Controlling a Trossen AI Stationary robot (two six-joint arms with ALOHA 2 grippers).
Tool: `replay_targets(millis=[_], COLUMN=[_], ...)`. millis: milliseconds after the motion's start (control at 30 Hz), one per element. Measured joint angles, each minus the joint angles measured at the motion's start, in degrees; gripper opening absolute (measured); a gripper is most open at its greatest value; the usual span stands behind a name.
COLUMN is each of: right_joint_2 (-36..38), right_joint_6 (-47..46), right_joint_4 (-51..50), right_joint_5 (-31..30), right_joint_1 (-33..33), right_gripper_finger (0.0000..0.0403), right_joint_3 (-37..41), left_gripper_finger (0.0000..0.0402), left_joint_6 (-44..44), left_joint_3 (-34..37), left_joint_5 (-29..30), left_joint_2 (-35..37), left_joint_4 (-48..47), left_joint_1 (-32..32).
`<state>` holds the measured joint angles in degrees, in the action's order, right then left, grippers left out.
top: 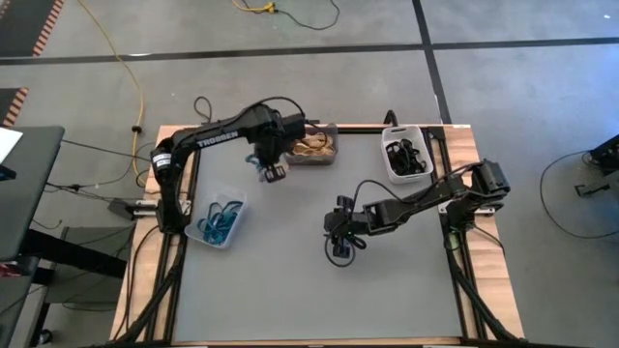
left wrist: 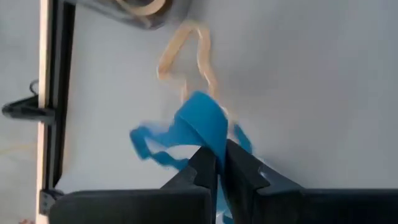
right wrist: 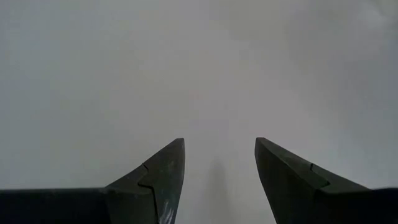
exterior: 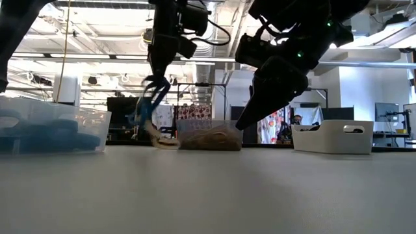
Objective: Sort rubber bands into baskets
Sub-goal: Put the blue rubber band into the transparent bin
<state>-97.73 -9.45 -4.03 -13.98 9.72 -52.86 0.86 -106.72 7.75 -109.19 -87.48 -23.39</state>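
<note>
left wrist view, left pincer (left wrist: 216, 167) clenched on blue rubber band (left wrist: 198, 124), right pincer (right wrist: 219, 163) released

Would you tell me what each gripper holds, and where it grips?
Left gripper pinches a blue rubber band at one edge, a tan band dangling; right gripper holds nothing.

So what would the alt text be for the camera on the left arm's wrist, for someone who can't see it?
The left hand, shut, pinches a blue rubber band above the grey table, with a tan rubber band hanging from it. The edge of a basket holding tan bands shows at the far edge.
</note>
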Motion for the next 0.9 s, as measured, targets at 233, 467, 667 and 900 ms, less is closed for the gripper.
replay_targets(millis=[233,467,667,900], right_joint_2=[0.00,0.00,0.00,0.00], right_joint_6=[-0.15,-0.15,-0.20,-0.61], right_joint_4=[-0.12,-0.21,-0.23,-0.28], right_joint_5=[0.02,0.02,0.44,0.59], right_joint_1=[0.02,0.03,0.03,0.15], right_gripper_finger=[0.0223,0.0223,0.0223,0.0223], right_joint_3=[0.00,0.00,0.00,0.00], left_gripper_finger=[0.0090,0.0136,0.0133,0.0135], left_joint_6=[2.10,1.92,1.56,7.51], left_joint_3=[0.00,0.00,3.95,20.12], left_joint_5=[-0.49,0.92,-1.20,-6.98], left_joint_2=[-0.48,-0.70,-0.58,-0.74], left_joint_4=[2.95,4.07,9.59,22.83], left_joint_1=[2.82,3.21,3.49,4.80])
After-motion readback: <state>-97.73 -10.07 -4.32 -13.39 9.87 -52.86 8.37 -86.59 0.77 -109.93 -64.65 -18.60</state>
